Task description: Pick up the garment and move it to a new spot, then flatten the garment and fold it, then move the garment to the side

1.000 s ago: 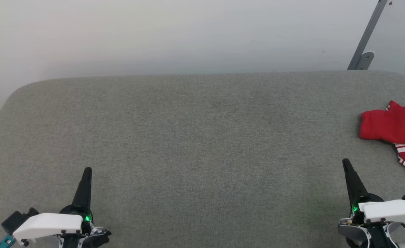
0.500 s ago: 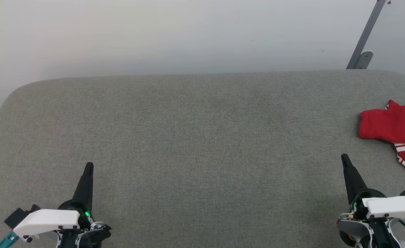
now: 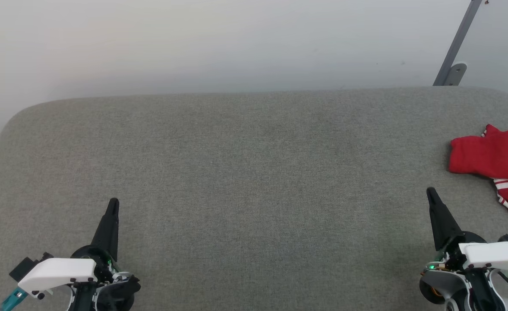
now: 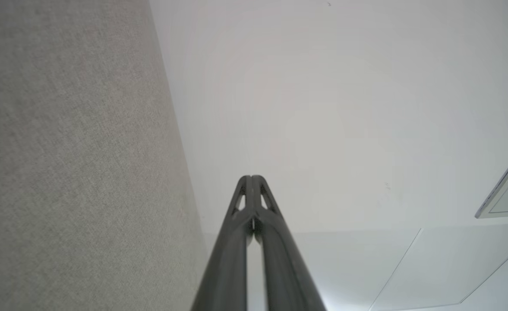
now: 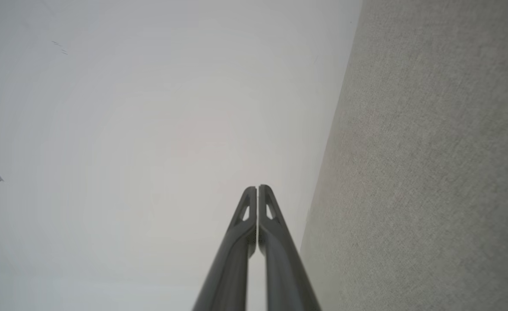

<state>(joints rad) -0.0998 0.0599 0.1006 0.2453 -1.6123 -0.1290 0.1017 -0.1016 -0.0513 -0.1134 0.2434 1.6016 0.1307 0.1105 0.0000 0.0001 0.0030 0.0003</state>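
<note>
At the lower left of the head view, the left gripper [image 3: 113, 203], with two long dark fingers, points across the grey fabric-covered table [image 3: 254, 164], its jaws pressed together on nothing. At the lower right, the right gripper [image 3: 430, 191] also has its jaws pressed together, empty. Just beyond it, at the table's far right, lies the crumpled red jersey garment [image 3: 489, 155] with white-and-red striped trim, apart from both grippers.

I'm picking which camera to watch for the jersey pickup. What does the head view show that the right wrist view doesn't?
Head view's own: the red garment bunched at the picture's right edge, the left gripper, a grey bracket. Right wrist view's own: its fingers up close, tips touching. Shared: grey table, right gripper, white wall.
</note>
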